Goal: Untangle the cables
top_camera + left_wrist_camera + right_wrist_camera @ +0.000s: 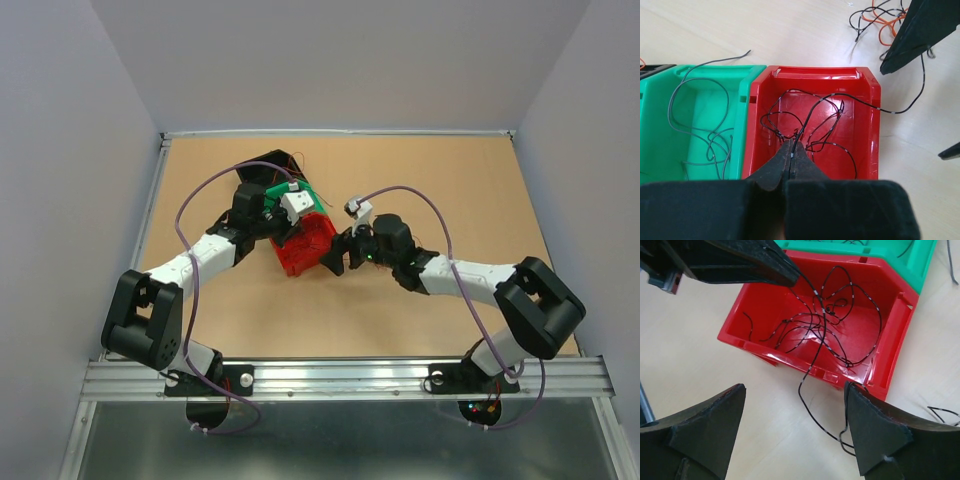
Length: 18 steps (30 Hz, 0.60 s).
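Note:
A red bin holds a loose tangle of black wires with white bands. My left gripper is shut on one of these black wires, just above the bin's far left side. That wire runs over the bin's rim to my right gripper. My right gripper is open and empty, low over the table beside the red bin, with the trailing wire between its fingers. In the top view the left gripper and right gripper flank the red bin.
A green bin holding grey wires touches the red bin's side. A black bin stands behind them. A heap of orange and black wires lies on the table near my right arm. Grey walls enclose the table.

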### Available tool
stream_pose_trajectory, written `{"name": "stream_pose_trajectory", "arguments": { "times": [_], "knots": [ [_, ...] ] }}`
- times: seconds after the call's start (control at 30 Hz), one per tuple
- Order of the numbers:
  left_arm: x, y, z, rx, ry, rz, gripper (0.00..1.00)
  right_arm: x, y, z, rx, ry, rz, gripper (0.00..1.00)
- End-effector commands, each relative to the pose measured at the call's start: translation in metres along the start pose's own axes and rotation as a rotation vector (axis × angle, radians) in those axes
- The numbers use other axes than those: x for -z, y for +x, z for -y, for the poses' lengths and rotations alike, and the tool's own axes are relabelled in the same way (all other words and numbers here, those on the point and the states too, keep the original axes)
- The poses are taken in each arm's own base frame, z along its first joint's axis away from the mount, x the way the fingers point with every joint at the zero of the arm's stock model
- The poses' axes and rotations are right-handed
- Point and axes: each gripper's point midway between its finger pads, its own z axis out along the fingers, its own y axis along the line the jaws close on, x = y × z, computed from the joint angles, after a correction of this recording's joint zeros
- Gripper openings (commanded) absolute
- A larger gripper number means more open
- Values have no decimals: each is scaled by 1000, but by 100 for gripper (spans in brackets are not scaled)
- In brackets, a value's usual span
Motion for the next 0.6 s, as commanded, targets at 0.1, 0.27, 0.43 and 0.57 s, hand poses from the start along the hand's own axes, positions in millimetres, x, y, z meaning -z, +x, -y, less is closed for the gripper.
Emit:
{"name": "stream_pose_trajectory", "arguments": {
  "times": [0.1,0.27,0.43,0.57],
  "knots": [
    [6,-30,-1,-45,23,70,0,-13,-17,6,48,48,13,69],
    [13,-37,11,-55,76,103,0,-18,-13,12,43,74,-5,62],
    [20,-44,13,-61,89,132,0,-17,-15,17,31,117,3,61],
    [24,-43,-1,-23,54,134,0,-6,-22,49,-16,311,57,54]
  ]
}}
